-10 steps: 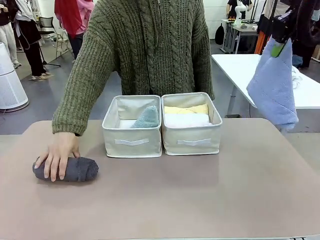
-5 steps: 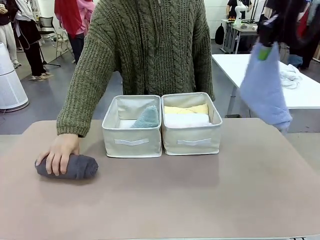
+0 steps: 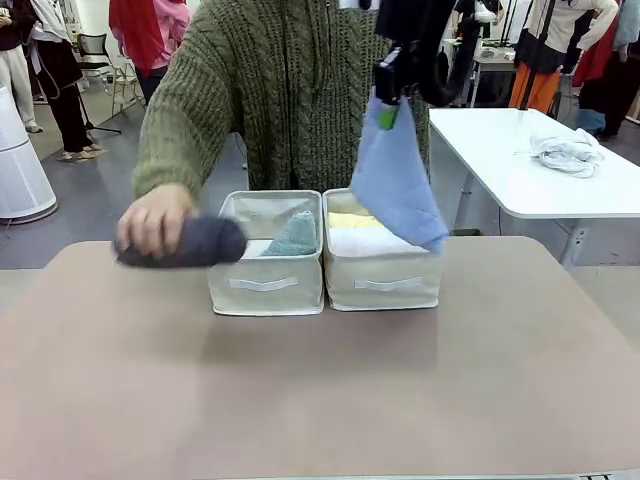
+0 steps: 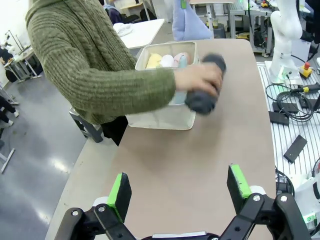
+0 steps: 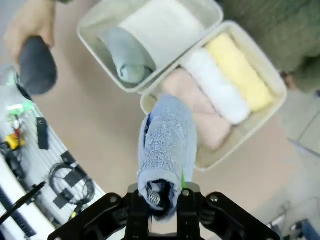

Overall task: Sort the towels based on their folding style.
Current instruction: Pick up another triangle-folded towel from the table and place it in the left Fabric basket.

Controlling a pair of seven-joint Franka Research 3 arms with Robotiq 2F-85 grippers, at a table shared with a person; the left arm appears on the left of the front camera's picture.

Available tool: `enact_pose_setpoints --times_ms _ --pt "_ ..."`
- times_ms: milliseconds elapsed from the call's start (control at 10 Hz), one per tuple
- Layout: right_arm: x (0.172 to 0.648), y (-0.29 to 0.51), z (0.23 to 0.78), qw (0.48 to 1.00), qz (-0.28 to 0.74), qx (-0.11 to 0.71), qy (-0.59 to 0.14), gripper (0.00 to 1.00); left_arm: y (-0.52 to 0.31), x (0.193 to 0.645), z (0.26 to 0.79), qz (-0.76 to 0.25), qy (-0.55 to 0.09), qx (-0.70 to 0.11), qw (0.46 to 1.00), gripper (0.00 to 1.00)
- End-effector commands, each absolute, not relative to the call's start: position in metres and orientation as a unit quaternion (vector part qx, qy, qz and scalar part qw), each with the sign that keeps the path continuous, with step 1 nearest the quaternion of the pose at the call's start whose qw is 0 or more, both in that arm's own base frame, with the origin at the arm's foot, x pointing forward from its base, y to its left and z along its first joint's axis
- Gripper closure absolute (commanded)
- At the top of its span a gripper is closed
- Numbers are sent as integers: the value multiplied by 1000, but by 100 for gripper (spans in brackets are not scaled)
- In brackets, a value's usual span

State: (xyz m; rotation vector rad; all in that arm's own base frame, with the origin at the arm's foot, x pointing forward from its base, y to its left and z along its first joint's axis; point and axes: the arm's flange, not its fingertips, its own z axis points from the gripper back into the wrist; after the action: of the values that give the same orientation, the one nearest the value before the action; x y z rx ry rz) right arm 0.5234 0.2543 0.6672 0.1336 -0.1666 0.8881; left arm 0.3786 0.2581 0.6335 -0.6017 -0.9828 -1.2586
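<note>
Nearest, the left jaws stand wide open and empty above the bare near end of the counter [image 4: 200,165]. Farther in, two beige bins sit side by side, touching. The left bin [image 3: 264,288] holds the teal triangle-folded towel [image 3: 293,236]. The right bin [image 3: 383,288] holds the yellow roll [image 3: 368,218], the white roll [image 3: 368,241] and the pink roll [image 5: 210,120].

Above the right bin, toward the shared wall, the periwinkle blue towel [image 3: 393,185] hangs slack from the right jaws, which are clamped shut on its top corner. Beside the left bin, the person's hand [image 3: 152,220] holds the dark grey roll [image 3: 200,242] clear of the counter, blurred.

The main risk, as I judge it, is letting go here. The blue towel would drop among the rolls, although its fold matches the teal one next door. Hanging from one corner, it may also fall open and lose its triangle, or drape across the wall between the bins. The hand with the grey roll is close to the bins, so arm and hand could meet if both go for the same space.
</note>
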Motion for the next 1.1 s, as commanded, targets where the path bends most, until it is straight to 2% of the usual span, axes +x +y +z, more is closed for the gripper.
enact_pose_setpoints --times_ms 0,100,200,300,400,1000 --pt "508 193 683 906 412 54 -76 82 258 377 635 -555 -438 -265 656 0" --pt "465 119 695 926 363 65 -87 82 258 377 635 -555 -438 -265 656 0" --pt "408 41 710 938 303 101 -132 82 258 377 635 -555 -438 -265 656 0" --pt "367 7 712 940 274 115 -168 82 258 377 635 -555 -438 -265 656 0" --pt "348 -6 707 941 264 112 -178 82 258 377 635 -555 -438 -265 656 0" --pt "364 1 696 947 268 107 -143 82 258 377 635 -555 -438 -265 656 0"
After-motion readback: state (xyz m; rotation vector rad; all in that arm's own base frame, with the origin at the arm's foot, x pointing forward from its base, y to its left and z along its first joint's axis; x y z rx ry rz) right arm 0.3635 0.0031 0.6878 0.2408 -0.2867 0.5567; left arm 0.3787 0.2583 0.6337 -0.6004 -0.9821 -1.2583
